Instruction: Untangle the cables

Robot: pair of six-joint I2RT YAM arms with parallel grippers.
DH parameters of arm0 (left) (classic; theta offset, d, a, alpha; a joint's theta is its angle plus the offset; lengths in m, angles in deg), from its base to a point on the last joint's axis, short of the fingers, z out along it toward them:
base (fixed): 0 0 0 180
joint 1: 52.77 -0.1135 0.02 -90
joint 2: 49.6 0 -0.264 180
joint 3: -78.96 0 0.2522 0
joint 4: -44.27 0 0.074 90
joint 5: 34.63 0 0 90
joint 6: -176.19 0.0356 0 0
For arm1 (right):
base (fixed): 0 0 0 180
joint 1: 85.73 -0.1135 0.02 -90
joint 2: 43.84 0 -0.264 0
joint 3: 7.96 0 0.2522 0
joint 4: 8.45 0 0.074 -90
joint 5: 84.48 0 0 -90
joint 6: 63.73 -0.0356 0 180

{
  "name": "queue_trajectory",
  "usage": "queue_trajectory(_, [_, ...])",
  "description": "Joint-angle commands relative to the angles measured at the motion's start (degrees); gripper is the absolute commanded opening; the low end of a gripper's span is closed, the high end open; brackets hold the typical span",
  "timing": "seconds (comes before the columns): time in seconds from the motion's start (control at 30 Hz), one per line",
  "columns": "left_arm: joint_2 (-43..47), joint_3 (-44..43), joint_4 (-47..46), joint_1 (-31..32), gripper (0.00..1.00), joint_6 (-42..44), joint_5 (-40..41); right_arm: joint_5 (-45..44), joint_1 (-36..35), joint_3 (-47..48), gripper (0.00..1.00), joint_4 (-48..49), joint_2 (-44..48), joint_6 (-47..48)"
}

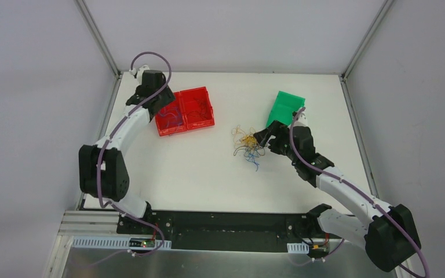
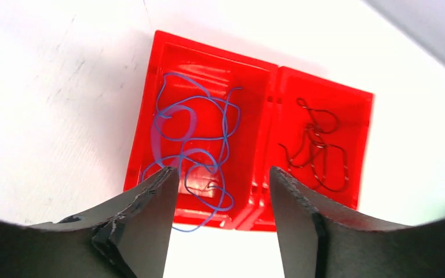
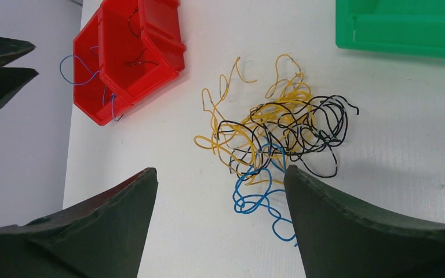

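Right wrist view: cables lying loose between spread fingers

Cables [image 3: 278,136], yellow, black and blue, are lying tangled mid-frame on the table [image 3: 382,174]. Right gripper [image 3: 220,174] is hovering over them, fingers spread, gripping nothing. Green bin [image 3: 402,29] is sitting upper right, red bin [image 3: 145,81] upper left. In the left wrist view, left gripper [image 2: 223,174] is hanging released above the red bin, blue wire [image 2: 194,133] lying in its left compartment, black wire [image 2: 318,150] in its right.

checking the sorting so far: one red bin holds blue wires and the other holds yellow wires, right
Not quite. The left wrist view shows black wires in the other red bin, not yellow. The blue wires do lie in the first red bin.
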State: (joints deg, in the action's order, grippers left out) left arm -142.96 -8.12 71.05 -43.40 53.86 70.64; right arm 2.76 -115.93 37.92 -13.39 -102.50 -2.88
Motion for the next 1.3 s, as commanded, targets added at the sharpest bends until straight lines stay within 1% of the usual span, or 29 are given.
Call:
queue_trajectory(0.0, [9.15, 5.02, 0.17, 1.2, 0.63, -1.08, -0.89, -0.39, 0.38, 0.53, 0.84, 1.62, 0.74, -0.25])
queue_trajectory(0.03, [10.63, 6.38, -0.66, 1.92, 0.67, -1.32, -1.2, -0.08, 0.38, 0.71, 0.84, 1.44, 0.32, -0.07])
queue_trajectory(0.07, [11.86, 7.42, -1.52, 2.57, 0.73, -1.17, -1.53, 0.06, 0.38, 0.89, 0.84, 1.35, -0.11, -0.1])
queue_trajectory(0.1, [12.69, 7.96, -1.66, 3.1, 0.75, -1.34, -1.44, 0.27, 0.38, 1.04, 0.84, 1.31, -0.59, -0.04])
queue_trajectory(0.27, [17.14, 12.22, -3.03, 5.12, 0.75, -4.39, -3.77, -0.46, 0.38, 1.68, 0.84, 0.24, -1.5, 0.87])
queue_trajectory(0.37, [20.03, 20.4, -10.99, 9.22, 0.75, -4.89, -6.0, -0.08, 0.39, 2.24, 0.84, -0.12, -2.42, 1.51])
queue_trajectory(0.4, [20.46, 22.72, -14.64, 10.67, 0.74, -4.33, -7.91, 0.21, 0.39, 2.63, 0.84, -0.36, -3.4, 1.73])
queue_trajectory(0.5, [20.21, 27.64, -21.88, 14.21, 0.74, -2.9, -11.49, 0.73, 0.24, 4.19, 0.81, -1.32, -6.68, 2.47])
queue_trajectory(0.57, [20.14, 30.49, -26.64, 16.16, 0.73, -0.93, -14.75, 1.04, 0.18, 5.25, 0.73, -1.71, -8.81, 3.19])
queue_trajectory(0.6, [20.15, 31.43, -28.28, 17.45, 0.73, -0.29, -15.94, 0.97, 0.18, 5.74, 0.71, -1.72, -9.79, 3.57])
queue_trajectory(0.67, [19.92, 31.95, -29.42, 19.11, 0.72, 1.66, -19.25, 0.69, 0.1, 6.29, 0.69, -1.66, -11.59, 3.87])
queue_trajectory(0.73, [19.96, 31.41, -29.51, 20.41, 0.71, 3.55, -21.63, 0.82, 0.06, 6.9, 0.61, -1.09, -13.33, 4.33])
queue_trajectory(0.8, [20.35, 30.97, -29.62, 20.94, 0.71, 4.09, -23.59, 0.95, 0.04, 7.22, 0.59, 0.57, -15.32, 5.16])
queue_trajectory(0.87, [21.01, 30.03, -29.11, 20.98, 0.71, 3.76, -26.42, 1.67, 0.03, 8.05, 0.51, 2.72, -18.11, 5.7])
queue_trajectory(0.9, [21.74, 29.66, -28.34, 20.96, 0.71, 3.79, -27.79, 2.1, -0.06, 9.05, 0.44, 2.88, -19.73, 5.95])
queue_trajectory(0.97, [24.27, 29.95, -27.53, 20.96, 0.71, 3.4, -29.48, 6.02, -0.42, 10.18, 0.21, 3.06, -21.61, 6.12])
queue_trajectory(1.0, [26.14, 30.34, -27.26, 21.02, 0.71, 3.46, -29.73, 6.84, -0.92, 10.01, 0.13, 3.57, -21.59, 6.04])
queue_trajectory(1.1, [31.65, 31.85, -26.53, 20.96, 0.72, 4.51, -28.12, 5.5, -3.92, 8.42, 0.0, 4.9, -18.01, 7.34])
queue_trajectory(1.17, [34.61, 32.96, -26.66, 21.04, 0.74, 4.98, -26.24, 5.28, -5.97, 7.43, 0.0, 4.62, -14.92, 8.17])
queue_trajectory(1.27, [34.93, 34.39, -28.95, 21.02, 0.75, 5.6, -25.81, 7.38, -8.54, 5.78, 0.0, 5.34, -9.91, 9.96])
